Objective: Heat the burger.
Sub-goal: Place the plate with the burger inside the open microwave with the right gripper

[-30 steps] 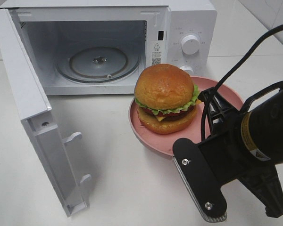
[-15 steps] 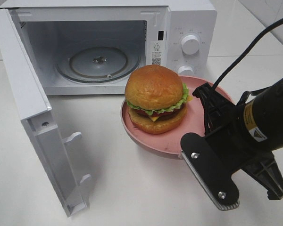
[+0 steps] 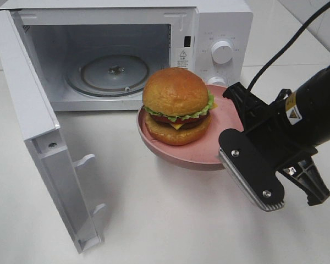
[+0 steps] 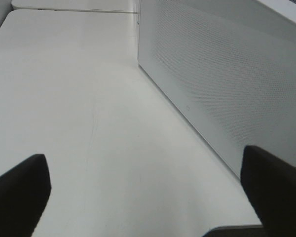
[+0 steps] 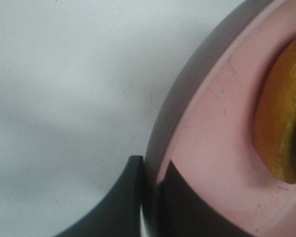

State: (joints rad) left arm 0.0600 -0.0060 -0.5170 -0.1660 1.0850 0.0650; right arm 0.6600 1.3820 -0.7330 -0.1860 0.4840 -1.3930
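One tabletop point(image 3: 154, 220): white and flat, carrying the microwave.
Microwave point(image 3: 220, 22): white, at the back of the tabletop, its cavity open with only the glass turntable point(image 3: 114, 71) inside. The left wrist view shows the outer face of its open door.
Door point(image 3: 27, 110): swung fully out on its left-side hinge, standing toward the camera.
Right arm point(image 3: 313, 110): black, reaching in from the right, with a cable arching up behind it.
Plate point(image 3: 225, 118): pink and round, just in front of the microwave's control panel and the right part of the opening. A dark shadow lies under its near edge. The plate is clear of the tabletop.
Burger point(image 3: 177, 107): upright on the plate, on the side away from the right tool and outside the cavity. Its bun is just in front of the opening's lower right corner.
Right tool point(image 5: 152, 173): clamped on the plate's rim, one finger on the inner face and the other on the outside.
Left tool point(image 4: 143, 153): fingers wide apart with nothing between them, over bare tabletop beside the microwave's open door.
Upper knob point(image 3: 222, 51): white, on the control panel above the plate.
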